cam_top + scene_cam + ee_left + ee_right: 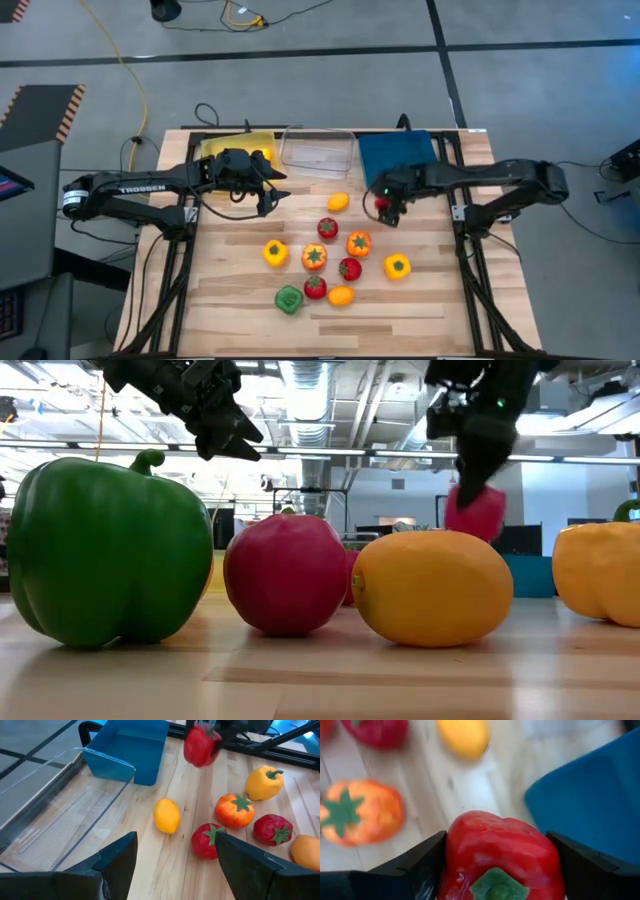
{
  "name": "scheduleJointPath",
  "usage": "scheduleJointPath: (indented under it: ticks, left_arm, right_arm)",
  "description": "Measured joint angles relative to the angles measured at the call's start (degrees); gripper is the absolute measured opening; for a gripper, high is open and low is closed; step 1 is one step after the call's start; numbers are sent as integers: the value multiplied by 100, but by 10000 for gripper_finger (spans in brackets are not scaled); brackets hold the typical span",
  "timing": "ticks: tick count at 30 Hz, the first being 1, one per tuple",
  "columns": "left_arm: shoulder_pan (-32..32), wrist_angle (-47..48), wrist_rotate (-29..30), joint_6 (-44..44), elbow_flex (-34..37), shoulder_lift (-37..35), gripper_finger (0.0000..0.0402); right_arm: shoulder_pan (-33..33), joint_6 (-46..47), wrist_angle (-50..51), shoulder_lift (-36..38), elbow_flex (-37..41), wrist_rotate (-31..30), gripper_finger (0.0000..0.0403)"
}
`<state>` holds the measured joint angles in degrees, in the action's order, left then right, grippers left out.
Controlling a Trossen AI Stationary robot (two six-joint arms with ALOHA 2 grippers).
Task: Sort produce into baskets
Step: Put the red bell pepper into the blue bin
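Observation:
My right gripper (pixel 386 206) is shut on a red pepper (pixel 500 852), which hangs above the table near the blue basket (pixel 395 155). In the low view the pepper (pixel 476 512) floats clear of the board. My left gripper (pixel 274 193) hovers open and holds nothing, in front of the yellow basket (pixel 215 146) and the clear basket (pixel 318 152). Most of the rest of the produce lies on the table's middle: a lemon (pixel 338 202), red tomatoes (pixel 327 228), orange ones (pixel 358 243), yellow peppers (pixel 397 266) and a green pepper (pixel 289 299). My right gripper pinches the red pepper by its two opposite sides (pixel 451 855) between its two fingers (pixel 422 862). The fingers slant down from above. The pepper's green stem end (pixel 495 887) faces back toward the wrist, and the pepper is lifted clear of the table.
The three baskets stand in a row along the far edge, yellow at left, clear in the middle, blue at right. Bare board lies between the lemon and the baskets and along the near edge. Black frame rails run down both sides of the table.

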<state>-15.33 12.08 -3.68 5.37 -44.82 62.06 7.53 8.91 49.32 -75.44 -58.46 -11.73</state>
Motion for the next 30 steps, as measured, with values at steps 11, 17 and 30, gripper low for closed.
scheduleJointPath:
  ticks: [11, 17, 30]
  left_arm:
    - [-2, 0, -1, 36, 0, 0, 254]
    - [0, 0, 0, 37, 0, 0, 254]
    - [-2, 0, 249, 50, 0, 0, 254]
  right_arm:
    - [1595, -1145, -592, 160, -395, -324, 350]
    - [2477, -1401, -786, -204, -398, -342, 350]
    - [3505, -1557, -1294, -1535, -400, -332, 353]
